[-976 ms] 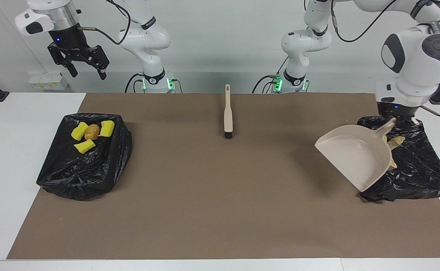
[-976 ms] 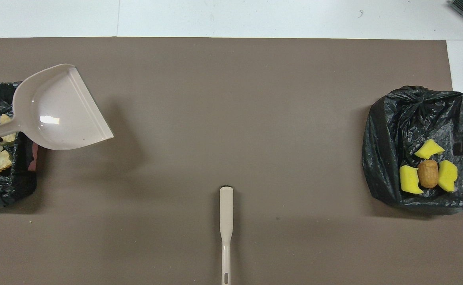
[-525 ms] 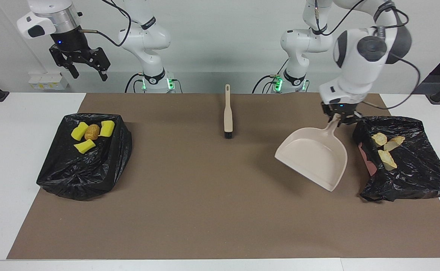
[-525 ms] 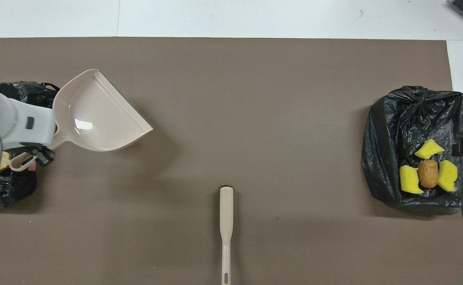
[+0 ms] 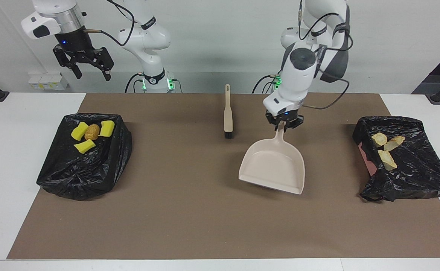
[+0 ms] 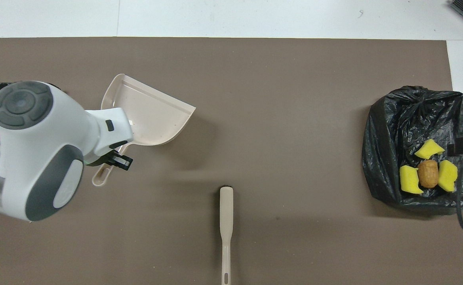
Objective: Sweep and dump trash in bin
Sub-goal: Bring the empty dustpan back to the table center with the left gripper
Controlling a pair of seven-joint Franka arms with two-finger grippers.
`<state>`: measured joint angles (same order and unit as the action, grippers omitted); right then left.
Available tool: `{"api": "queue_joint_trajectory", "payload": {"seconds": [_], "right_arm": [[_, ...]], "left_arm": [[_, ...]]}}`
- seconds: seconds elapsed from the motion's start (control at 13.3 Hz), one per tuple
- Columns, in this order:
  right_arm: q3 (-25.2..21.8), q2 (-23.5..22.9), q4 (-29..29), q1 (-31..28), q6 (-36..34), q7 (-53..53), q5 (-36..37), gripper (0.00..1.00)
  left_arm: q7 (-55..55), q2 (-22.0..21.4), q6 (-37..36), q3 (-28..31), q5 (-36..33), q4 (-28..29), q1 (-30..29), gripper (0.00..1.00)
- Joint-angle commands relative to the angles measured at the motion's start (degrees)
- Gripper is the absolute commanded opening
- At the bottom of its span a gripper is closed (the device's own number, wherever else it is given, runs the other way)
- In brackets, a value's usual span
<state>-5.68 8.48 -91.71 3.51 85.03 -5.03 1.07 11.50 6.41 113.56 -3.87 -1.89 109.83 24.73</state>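
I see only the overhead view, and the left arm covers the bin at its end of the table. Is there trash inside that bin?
Observer: Yes. The facing view shows three bread pieces lying in that black-lined bin.
Operator: And the right gripper? I see only a black tip at the edge of my view.
Observer: The right gripper hangs high over the edge of the other bin, the one with the yellow wedges. It is open and holds nothing; that arm waits.
Operator: Does the left gripper have the dustpan?
Observer: Yes. The left gripper is shut on the handle of the dustpan, and the pan slopes down from it.
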Motion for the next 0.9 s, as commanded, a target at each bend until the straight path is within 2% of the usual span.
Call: {"api": "queue_joint_trajectory", "payload": {"seconds": [0.0,0.15,0.38,0.53,0.83], "right_arm": [[0.3,0.4,-0.4,-0.5,-0.6,1.3,-1.0,1.00],[0.3,0.5,-0.4,-0.6,-0.6,1.3,-0.9,1.00],[0.3,0.4,-0.4,-0.6,-0.6,1.3,-0.9,1.00],[0.3,0.5,-0.4,-0.5,-0.6,1.3,-0.9,1.00],[0.3,0.4,-0.4,-0.6,-0.6,1.3,-0.9,1.00]], "left_arm": [[5.9,5.7,4.3,1.2,0.9,-2.9,3.3,0.00],[9.1,7.6,8.6,1.2,3.0,-3.6,3.7,0.00],[12.5,9.7,9.5,1.2,4.2,-5.2,5.2,0.00],[17.1,10.5,12.6,1.2,4.6,-5.6,6.8,0.00],[23.6,16.3,13.0,1.2,6.0,-12.7,9.3,0.00]]}}
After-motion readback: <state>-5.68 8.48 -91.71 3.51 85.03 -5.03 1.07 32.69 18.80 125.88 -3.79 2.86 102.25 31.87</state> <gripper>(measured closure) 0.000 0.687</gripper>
